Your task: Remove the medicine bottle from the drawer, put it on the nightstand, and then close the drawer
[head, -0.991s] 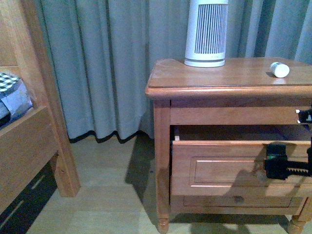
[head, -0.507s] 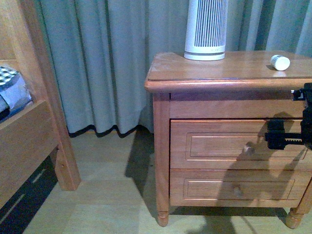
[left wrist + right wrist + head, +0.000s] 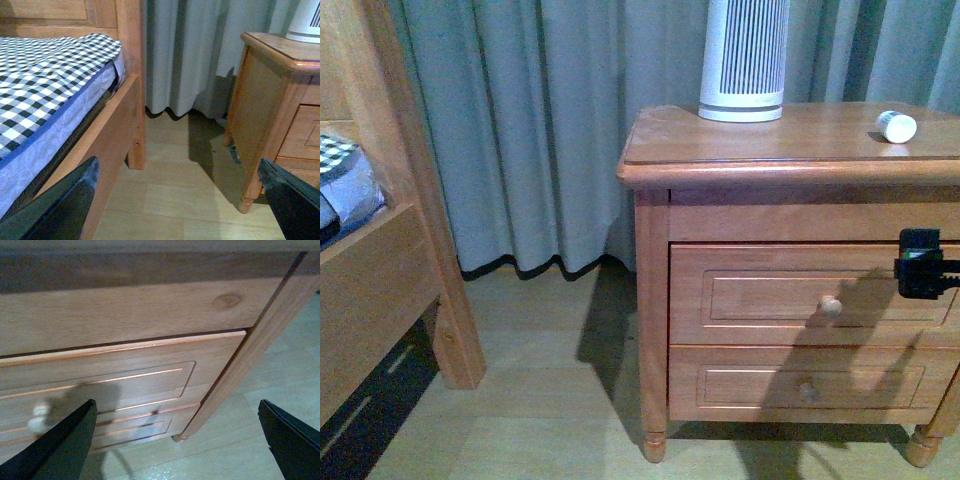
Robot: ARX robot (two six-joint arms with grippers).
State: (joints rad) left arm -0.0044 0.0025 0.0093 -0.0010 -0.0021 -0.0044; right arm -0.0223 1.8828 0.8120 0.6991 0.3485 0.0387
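Observation:
The medicine bottle (image 3: 897, 126), a tiny white cylinder, lies on its side on the nightstand (image 3: 760, 150) top, near the right. The upper drawer (image 3: 770, 295) is shut flush, its round knob (image 3: 831, 306) free. My right gripper (image 3: 922, 266) is open and empty at the right edge of the front view, level with the drawer front and apart from the knob. In the right wrist view my right gripper (image 3: 177, 440) faces the drawer front (image 3: 100, 380) and knob (image 3: 39, 417). My left gripper (image 3: 180, 200) is open and empty over the floor between bed and nightstand (image 3: 260, 100).
A tall white ribbed appliance (image 3: 743, 60) stands at the back of the nightstand top. A wooden bed frame (image 3: 380, 280) with a checked cover (image 3: 45, 75) is on the left. Grey curtains (image 3: 540, 130) hang behind. The lower drawer (image 3: 800, 385) is shut.
The upper drawer went from pulled out to fully shut. My right gripper then drew back to the right, away from the drawer front.

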